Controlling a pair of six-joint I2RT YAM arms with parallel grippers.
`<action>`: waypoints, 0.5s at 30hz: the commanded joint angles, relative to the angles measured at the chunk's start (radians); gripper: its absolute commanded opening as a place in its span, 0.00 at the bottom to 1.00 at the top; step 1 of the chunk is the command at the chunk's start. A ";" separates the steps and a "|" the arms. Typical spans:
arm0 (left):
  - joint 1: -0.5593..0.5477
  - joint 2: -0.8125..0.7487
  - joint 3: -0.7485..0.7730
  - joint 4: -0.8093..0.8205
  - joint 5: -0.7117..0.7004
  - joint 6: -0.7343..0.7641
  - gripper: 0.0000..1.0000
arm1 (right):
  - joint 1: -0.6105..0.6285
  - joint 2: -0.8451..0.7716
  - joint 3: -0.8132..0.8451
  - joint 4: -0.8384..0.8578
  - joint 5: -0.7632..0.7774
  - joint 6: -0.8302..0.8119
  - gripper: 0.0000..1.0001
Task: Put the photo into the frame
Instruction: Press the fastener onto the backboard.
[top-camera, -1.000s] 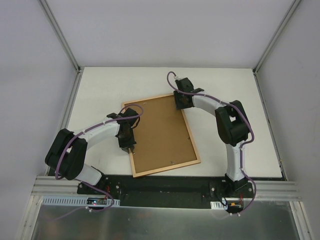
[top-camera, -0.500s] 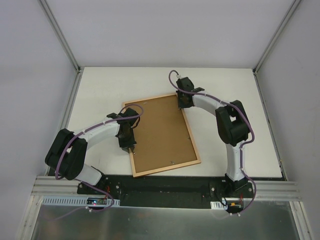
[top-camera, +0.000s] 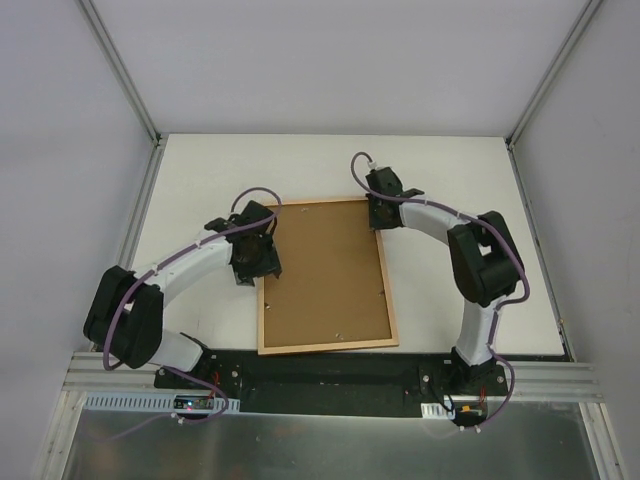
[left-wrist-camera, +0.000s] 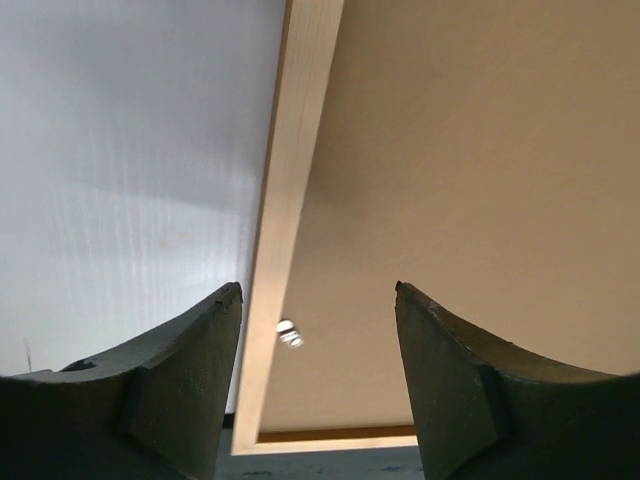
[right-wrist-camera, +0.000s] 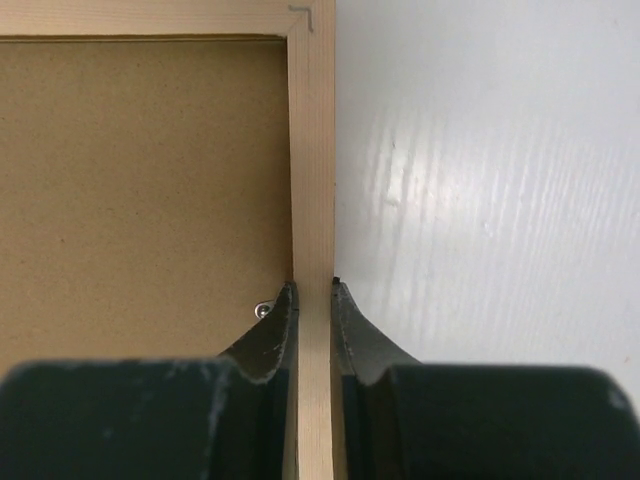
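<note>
The frame (top-camera: 325, 346) lies back side up on the white table, its pale rails around a brown backing board (top-camera: 322, 270). The photo is hidden. My left gripper (top-camera: 262, 272) hovers open over the left rail (left-wrist-camera: 290, 200); one finger is over the table and the other over the board (left-wrist-camera: 480, 150), and neither finger touches anything. My right gripper (top-camera: 377, 218) is shut on the right rail (right-wrist-camera: 311, 150) a little below the top right corner. In the right wrist view its fingers (right-wrist-camera: 280, 320) press both sides of the wood.
Small metal clips (left-wrist-camera: 289, 333) (right-wrist-camera: 262, 311) sit just inside the rails on the board. The frame's bottom rail lies close to the table's near edge and the black base strip (top-camera: 330, 370). Bare white table (top-camera: 200, 180) surrounds the frame, and enclosure walls stand on three sides.
The right gripper closed on the right rail and the frame swung clockwise to lie square with the table. The left gripper opened and let go of the left rail.
</note>
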 joint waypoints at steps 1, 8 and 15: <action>0.061 0.019 0.138 0.028 -0.075 -0.012 0.61 | -0.006 -0.091 -0.105 -0.041 -0.001 0.015 0.00; 0.101 0.228 0.342 0.024 -0.103 0.132 0.56 | -0.011 -0.161 -0.197 -0.032 -0.013 0.035 0.00; 0.101 0.354 0.408 0.010 -0.138 0.259 0.56 | -0.029 -0.164 -0.205 -0.029 -0.050 0.016 0.01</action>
